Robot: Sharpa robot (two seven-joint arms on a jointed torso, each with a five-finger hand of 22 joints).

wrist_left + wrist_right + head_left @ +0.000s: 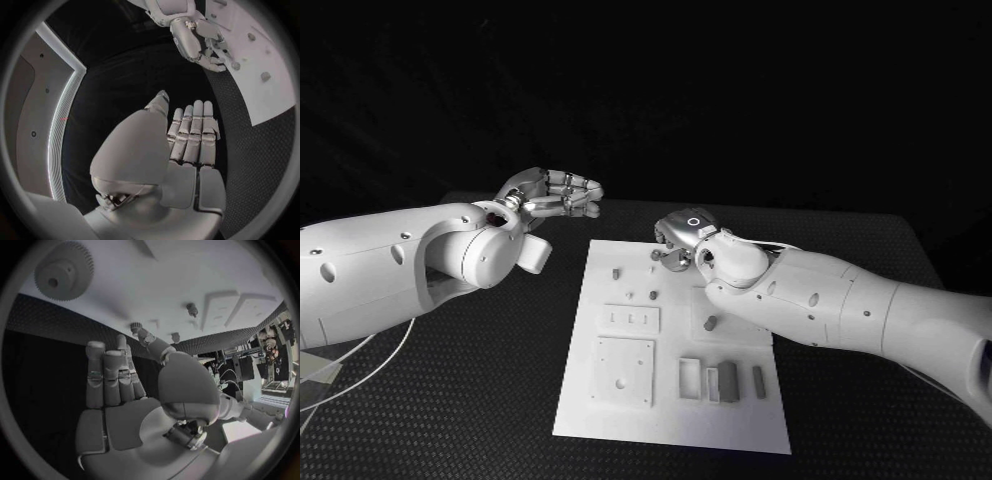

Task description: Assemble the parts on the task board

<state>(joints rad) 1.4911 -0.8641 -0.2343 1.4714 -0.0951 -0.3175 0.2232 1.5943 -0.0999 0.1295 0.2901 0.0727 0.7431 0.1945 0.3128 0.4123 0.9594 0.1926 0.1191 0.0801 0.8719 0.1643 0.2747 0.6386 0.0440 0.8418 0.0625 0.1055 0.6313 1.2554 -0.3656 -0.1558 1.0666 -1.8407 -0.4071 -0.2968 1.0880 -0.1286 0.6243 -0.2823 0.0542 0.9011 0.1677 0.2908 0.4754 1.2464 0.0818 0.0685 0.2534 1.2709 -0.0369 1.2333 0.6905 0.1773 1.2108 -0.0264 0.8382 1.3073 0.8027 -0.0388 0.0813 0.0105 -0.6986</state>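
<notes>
The white task board (733,420) lies in the middle of the black table. My right hand (678,240) hovers at the board's far edge, fingers loosely curled and holding nothing (109,375); its thumb tip is close to a small peg (135,328). A toothed gear (62,271) lies on the board beneath that hand and wrist, and is hidden by them in the head view. My left hand (560,193) is raised off the board's far left corner, its fingers loosely curled, side by side and empty (194,135).
Several small pegs (630,296) stand on the board's far half. A slotted plate (630,318) and a square plate (625,370) lie nearer me, with several upright blocks (718,381) beside them. Bare black table (488,400) surrounds the board.
</notes>
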